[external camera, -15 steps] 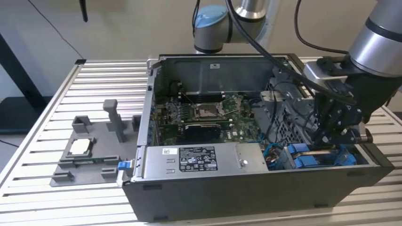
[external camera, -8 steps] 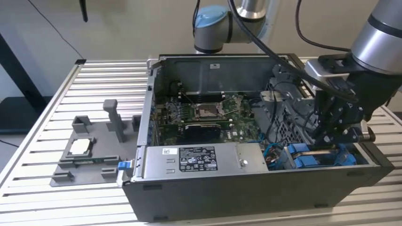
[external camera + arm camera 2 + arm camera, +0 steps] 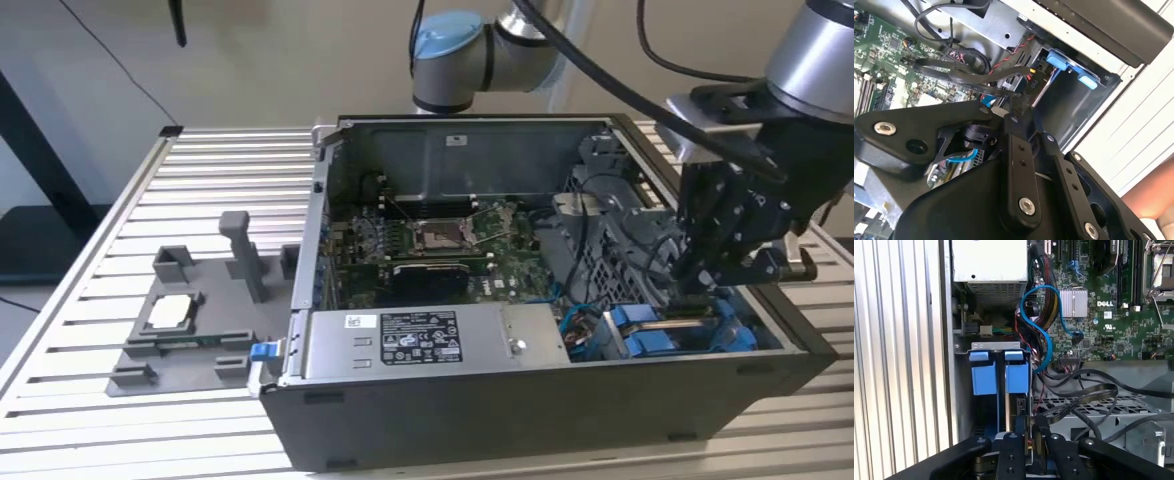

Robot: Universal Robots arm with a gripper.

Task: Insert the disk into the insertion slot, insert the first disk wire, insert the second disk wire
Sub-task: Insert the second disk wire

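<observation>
The disk point(image 3: 1017, 379) stands on edge in the insertion slot point(image 3: 995, 346), its blue carrier beside another blue carrier point(image 3: 983, 380). In the exterior view the blue carriers point(image 3: 641, 332) sit at the case's front right corner, and my gripper point(image 3: 703, 290) reaches down right above them. In the first wrist view the gripper point(image 3: 1030, 421) is at the disk's rear end, fingers point(image 3: 1013, 452) drawn close together on the end of a flat black disk wire point(image 3: 1081, 392). In the second wrist view the same black wire point(image 3: 961, 75) runs to the gripper point(image 3: 1006, 111), below the blue tabs point(image 3: 1070, 68).
The open computer case point(image 3: 534, 440) lies on a slatted metal table point(image 3: 80, 300). A silver power-supply box point(image 3: 414, 340) sits along the front, the green motherboard point(image 3: 441, 245) in the middle. A blue cable point(image 3: 1046, 335) loops near the bay. A grey fixture with parts point(image 3: 187, 320) rests at the exterior view's left.
</observation>
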